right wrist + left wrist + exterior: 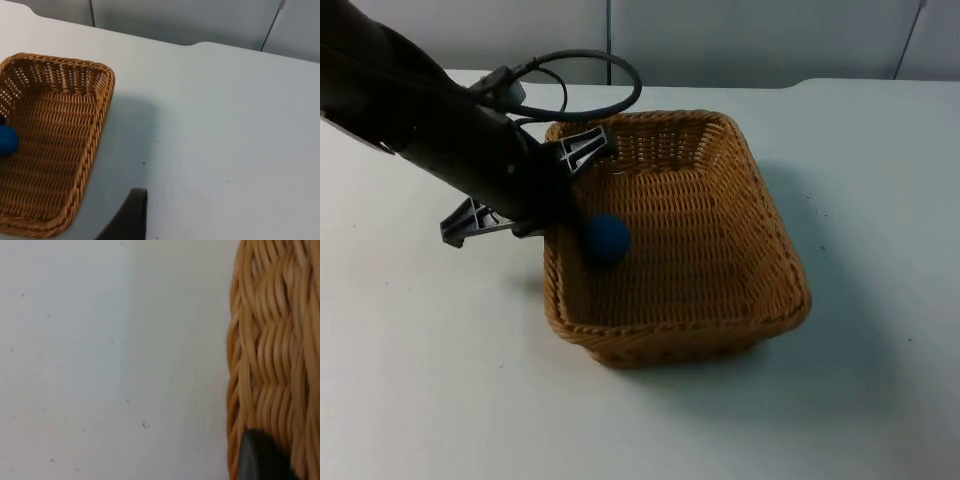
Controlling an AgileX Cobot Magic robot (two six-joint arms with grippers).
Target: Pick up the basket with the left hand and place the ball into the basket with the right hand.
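Note:
A woven wicker basket (712, 343) hangs tilted a little above the white table, casting a shadow to its right. Inside it, against the left wall, lies a blue ball (607, 239). My left gripper (558, 205) is shut on the basket's left rim, mostly hidden under the arm. In the left wrist view a black fingertip (257, 457) presses against the basket's woven wall (272, 355). My right gripper (132, 215) waits to the basket's right, above the bare table. From there I see the basket (95, 145) and the ball (6, 140).
White table top (420, 380) runs all round the basket. The grey partition wall (740, 40) stands behind the table's far edge.

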